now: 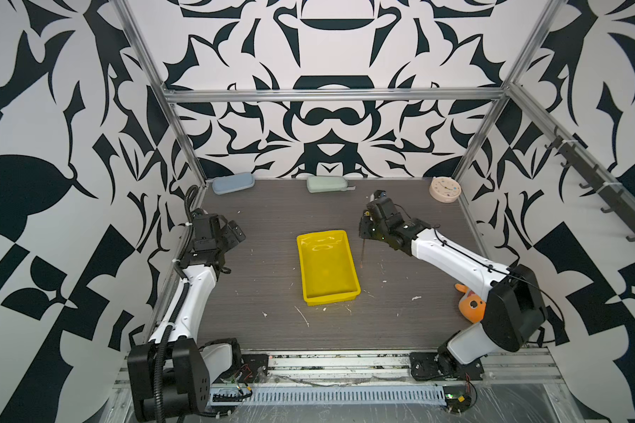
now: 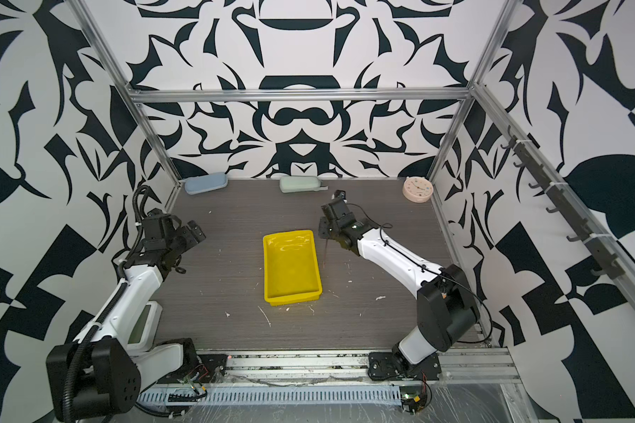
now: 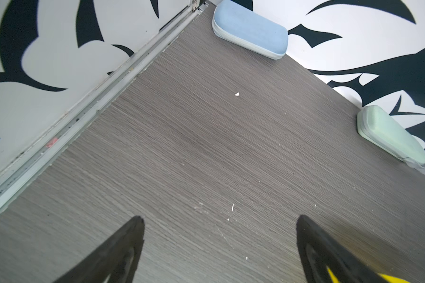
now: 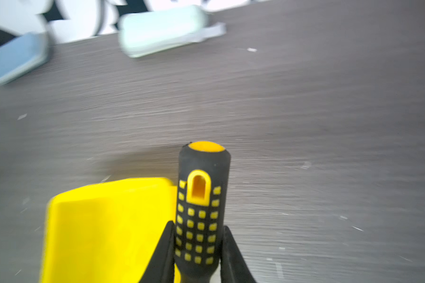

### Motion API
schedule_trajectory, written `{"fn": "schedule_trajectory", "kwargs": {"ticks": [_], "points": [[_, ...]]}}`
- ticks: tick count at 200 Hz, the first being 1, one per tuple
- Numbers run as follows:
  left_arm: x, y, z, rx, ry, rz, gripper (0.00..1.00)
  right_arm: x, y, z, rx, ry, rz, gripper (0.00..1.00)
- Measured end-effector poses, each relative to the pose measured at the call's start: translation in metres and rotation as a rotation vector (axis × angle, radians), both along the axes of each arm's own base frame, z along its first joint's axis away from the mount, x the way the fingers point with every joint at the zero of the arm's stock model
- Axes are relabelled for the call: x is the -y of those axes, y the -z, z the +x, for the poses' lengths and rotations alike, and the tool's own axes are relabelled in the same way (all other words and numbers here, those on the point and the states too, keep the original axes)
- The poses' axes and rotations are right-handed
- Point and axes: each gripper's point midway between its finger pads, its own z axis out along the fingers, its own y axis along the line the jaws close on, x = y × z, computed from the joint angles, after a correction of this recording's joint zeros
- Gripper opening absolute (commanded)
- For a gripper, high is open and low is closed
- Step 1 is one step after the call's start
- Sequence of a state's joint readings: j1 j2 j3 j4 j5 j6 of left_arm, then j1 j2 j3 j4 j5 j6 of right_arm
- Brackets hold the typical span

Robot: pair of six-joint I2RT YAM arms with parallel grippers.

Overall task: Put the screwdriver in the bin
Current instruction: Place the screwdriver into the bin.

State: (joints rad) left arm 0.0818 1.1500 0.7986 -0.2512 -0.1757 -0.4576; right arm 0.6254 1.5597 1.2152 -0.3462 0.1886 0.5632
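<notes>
Plainly, the right end effector (image 4: 198, 247) was clamped on the screwdriver (image 4: 201, 208), its two black fingers (image 4: 166, 247) pressed against opposite sides of the black handle, which carried rows of small yellow squares, a yellow slot and a yellow end cap. No brand name or lettering could be read on the handle. In both top views the thin shaft (image 1: 362, 252) hung downward from the right end effector (image 1: 364, 229), its tip close to the bench (image 1: 264, 263); whether it touched could not be told.

Taking the bin (image 1: 327, 267) as the landmark: the screwdriver was held just beside its right long side, outside the rim, towards its far end. The bin itself, bright yellow and glossy inside, carried no readable label.

The left end effector (image 3: 219, 245) stood wide open with nothing between its fingers (image 3: 123, 250), well to the left of the bin (image 2: 291, 267).

Beyond the bin along the back wall lay a pale blue case (image 1: 233, 182) to its far left and a pale green case (image 1: 326, 183) straight behind it. A small round clock (image 1: 444, 188) leaned far right of the bin in the back corner; its numerals were too small to read. An orange toy (image 1: 471, 302) showed near right of the bin, partly behind the right arm.
</notes>
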Motion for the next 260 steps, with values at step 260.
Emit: {"fn": "schedule_trajectory", "kwargs": {"ticks": [260], "points": [[0.001,0.032,0.005,-0.110,0.008,-0.017,0.99,-0.108,0.094,-0.033,-0.180,-0.179,-0.028,0.44]]}}
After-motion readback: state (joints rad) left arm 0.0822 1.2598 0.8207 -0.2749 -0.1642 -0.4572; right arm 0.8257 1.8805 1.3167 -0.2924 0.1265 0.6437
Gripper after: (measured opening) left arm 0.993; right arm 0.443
